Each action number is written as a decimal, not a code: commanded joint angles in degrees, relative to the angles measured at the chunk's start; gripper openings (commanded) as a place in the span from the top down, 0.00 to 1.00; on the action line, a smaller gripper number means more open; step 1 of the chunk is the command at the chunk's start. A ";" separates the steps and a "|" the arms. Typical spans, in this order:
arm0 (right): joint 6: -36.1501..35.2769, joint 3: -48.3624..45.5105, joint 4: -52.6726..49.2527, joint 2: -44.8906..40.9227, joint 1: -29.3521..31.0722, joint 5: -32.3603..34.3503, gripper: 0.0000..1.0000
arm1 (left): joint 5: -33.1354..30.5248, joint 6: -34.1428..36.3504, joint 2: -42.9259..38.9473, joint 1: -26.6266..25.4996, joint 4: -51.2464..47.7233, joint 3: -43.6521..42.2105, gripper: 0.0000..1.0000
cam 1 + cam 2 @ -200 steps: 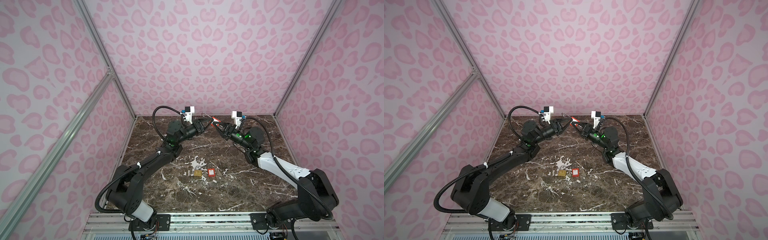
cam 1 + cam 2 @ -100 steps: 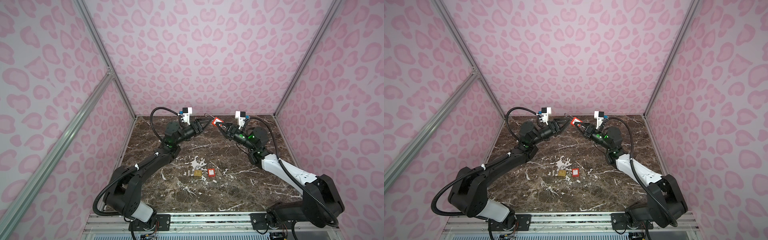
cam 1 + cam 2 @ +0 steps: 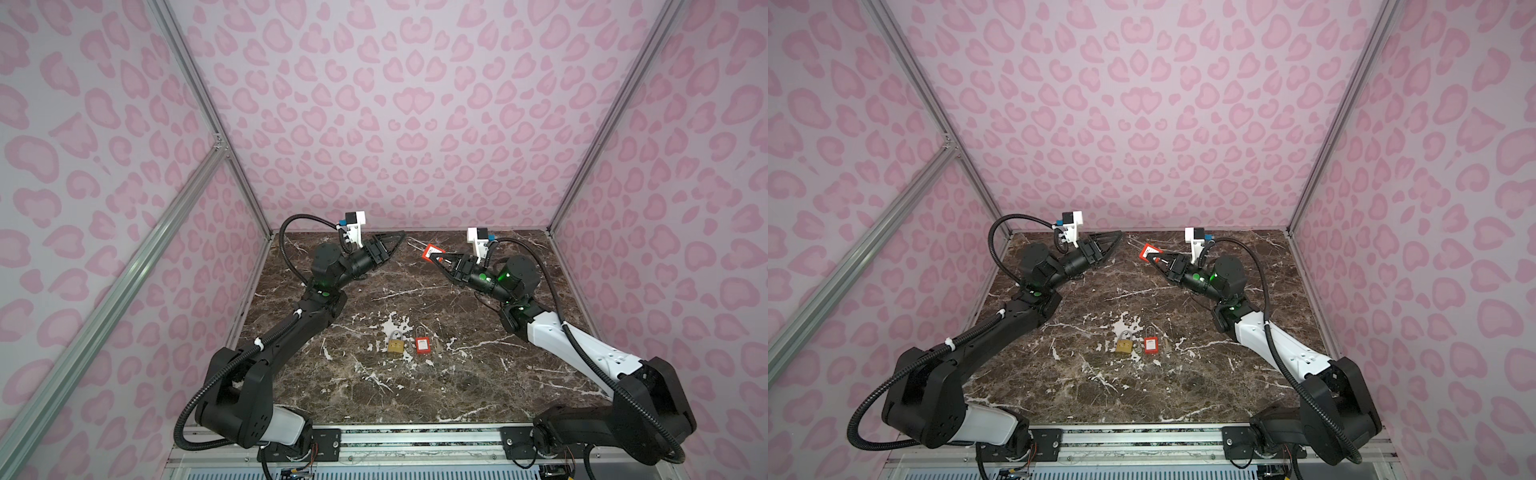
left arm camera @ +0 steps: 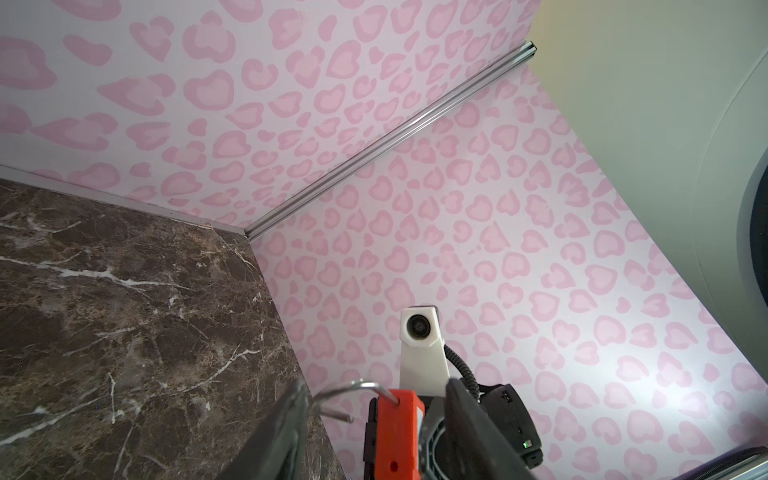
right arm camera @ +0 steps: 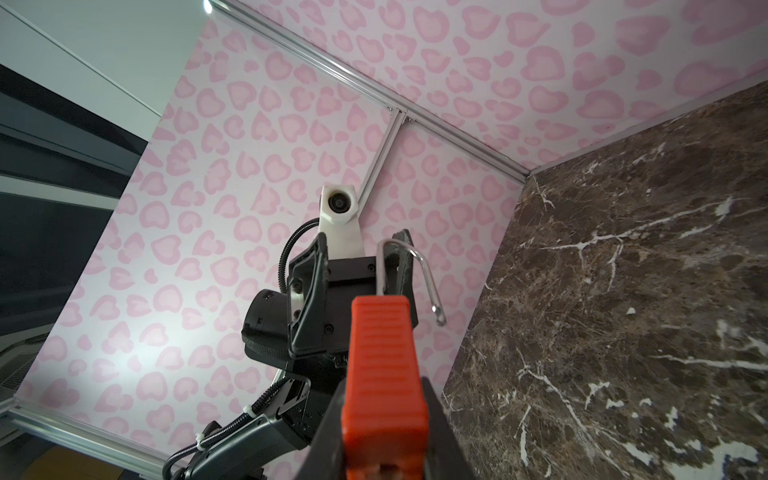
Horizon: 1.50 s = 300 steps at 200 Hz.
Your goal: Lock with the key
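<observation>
My right gripper (image 3: 436, 257) is shut on a red padlock (image 3: 430, 251), held up near the back wall; the lock's body (image 5: 382, 340) fills the right wrist view. Its steel shackle (image 5: 428, 274) stands open, its free end clear of the body. My left gripper (image 3: 397, 245) is open and faces the lock. In the left wrist view the shackle (image 4: 353, 390) lies between the left gripper's (image 4: 378, 386) fingers, close to one of them. A small pale metal piece (image 3: 1167, 347), possibly the key, lies on the table.
A brass padlock (image 3: 395, 345) and a second red padlock (image 3: 422, 345) lie side by side mid-table on the marble top (image 3: 478, 395). Pink patterned walls close in on three sides, and both grippers are near the back wall.
My left gripper has opened and let go of the shackle. The right gripper, still holding the red padlock, has drifted slightly away from the back wall.
</observation>
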 commanded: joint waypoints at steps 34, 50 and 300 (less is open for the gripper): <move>-2.38 1.85 -1.39 0.95 0.77 -2.01 0.88 | 1.01 0.16 -0.54 0.19 1.64 -0.40 0.62; -2.55 2.36 -1.53 1.33 0.81 -2.03 0.88 | 1.40 0.09 -0.54 0.15 1.71 -0.41 0.70; 7.39 7.78 10.08 9.07 1.76 -6.59 0.90 | 7.42 4.32 -0.31 -1.41 3.91 -1.14 0.92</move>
